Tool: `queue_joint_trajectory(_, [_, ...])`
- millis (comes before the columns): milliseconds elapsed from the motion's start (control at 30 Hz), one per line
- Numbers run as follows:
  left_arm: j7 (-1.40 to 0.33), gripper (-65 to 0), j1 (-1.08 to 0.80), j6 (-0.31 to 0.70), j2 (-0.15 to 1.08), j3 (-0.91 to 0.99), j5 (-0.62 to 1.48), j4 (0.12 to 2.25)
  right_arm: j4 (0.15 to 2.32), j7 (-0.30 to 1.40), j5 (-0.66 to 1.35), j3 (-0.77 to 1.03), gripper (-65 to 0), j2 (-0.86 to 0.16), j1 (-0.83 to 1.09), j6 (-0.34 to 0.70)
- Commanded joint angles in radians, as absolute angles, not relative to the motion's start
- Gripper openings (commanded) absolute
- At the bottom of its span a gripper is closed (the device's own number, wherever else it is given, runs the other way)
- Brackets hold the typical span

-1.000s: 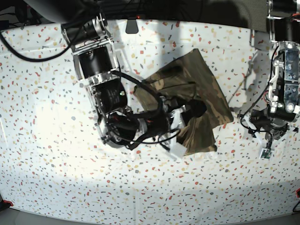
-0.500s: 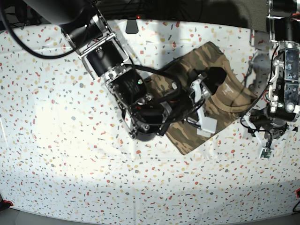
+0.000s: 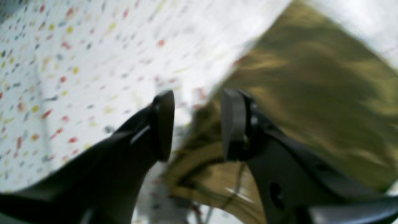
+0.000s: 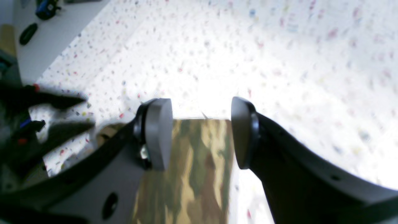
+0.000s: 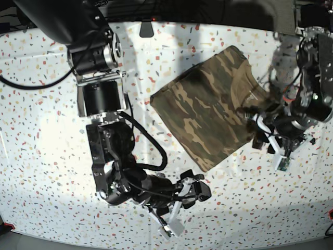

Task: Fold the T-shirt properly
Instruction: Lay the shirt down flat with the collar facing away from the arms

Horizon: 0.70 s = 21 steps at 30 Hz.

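Note:
The camouflage T-shirt (image 5: 208,112) lies folded into a rough rectangle on the speckled table (image 5: 47,135), its tan collar band toward the right edge. In the base view my right gripper (image 5: 182,205) hovers open just in front of the shirt's near corner, holding nothing. Its wrist view shows the T-shirt (image 4: 192,177) beyond the open right gripper (image 4: 202,133). My left gripper (image 5: 270,140) stands open at the shirt's right edge by the collar. In the left wrist view the left gripper (image 3: 197,124) is empty, with the blurred T-shirt (image 3: 311,87) behind it.
The right arm's bulky links (image 5: 104,130) rise over the table's left half. Black gear and cables (image 5: 145,28) line the far edge. Small dark objects (image 4: 28,32) lie on a grey surface beyond the table.
The right arm drew back from over the shirt toward the table's front and its gripper opened, leaving the shirt folded flat. The left arm moved in to the shirt's right edge.

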<state>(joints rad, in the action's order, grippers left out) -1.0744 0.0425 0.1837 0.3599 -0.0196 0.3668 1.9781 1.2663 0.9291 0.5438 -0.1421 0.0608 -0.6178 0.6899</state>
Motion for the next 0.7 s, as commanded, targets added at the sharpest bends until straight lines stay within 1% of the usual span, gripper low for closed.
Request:
queue_joint_trajectory(0, [-1.045, -41.2, 0.014, 0.188, 0.354, -0.016, 0.386, 2.05, 1.261, 0.888, 0.538, -0.15, -34.4, 0.078, -0.661, 0.698])
queue_joint_trajectory(133, [-1.031, -41.2, -0.176, 0.214, 0.276, -0.03, 0.425, 2.226, 1.122, 0.817, 0.442, -0.16, -34.4, 0.117, -0.718, 0.698])
queue_joint_trajectory(267, [-0.962, -41.2, -0.294, 0.218, 0.213, -0.08, 0.422, 2.222, 0.902, 0.741, 0.363, -0.16, -34.4, 0.157, -0.806, 0.698])
queue_joint_trajectory(333, [-0.926, -41.2, -0.321, 0.217, 0.211, -0.123, 0.425, 2.207, 0.803, 0.715, 0.329, -0.16, -34.4, 0.157, -0.849, 0.698])
queue_joint_trajectory(433, [-0.931, -41.2, -0.341, 0.218, 0.207, -0.217, 0.424, 2.2, 0.71, 0.68, 0.266, -0.166, -34.4, 0.157, -0.888, 0.698])
queue_joint_trajectory(467, [-0.943, -41.2, -0.349, 0.218, 0.198, -0.253, 0.42, 2.2, 0.691, 0.676, 0.252, -0.171, -34.4, 0.157, -0.893, 0.698])
queue_joint_trajectory(567, [-0.956, -41.2, -0.384, 0.218, 0.168, -0.356, 0.414, 2.2, 0.665, 0.664, 0.212, -0.171, -34.4, 0.157, -0.894, 0.641])
queue_joint_trajectory(667, [-0.933, -41.2, -0.397, 0.218, 0.156, -0.446, 0.315, 2.2, 0.641, 0.665, 0.213, -0.171, -34.4, 0.157, -0.894, 0.642])
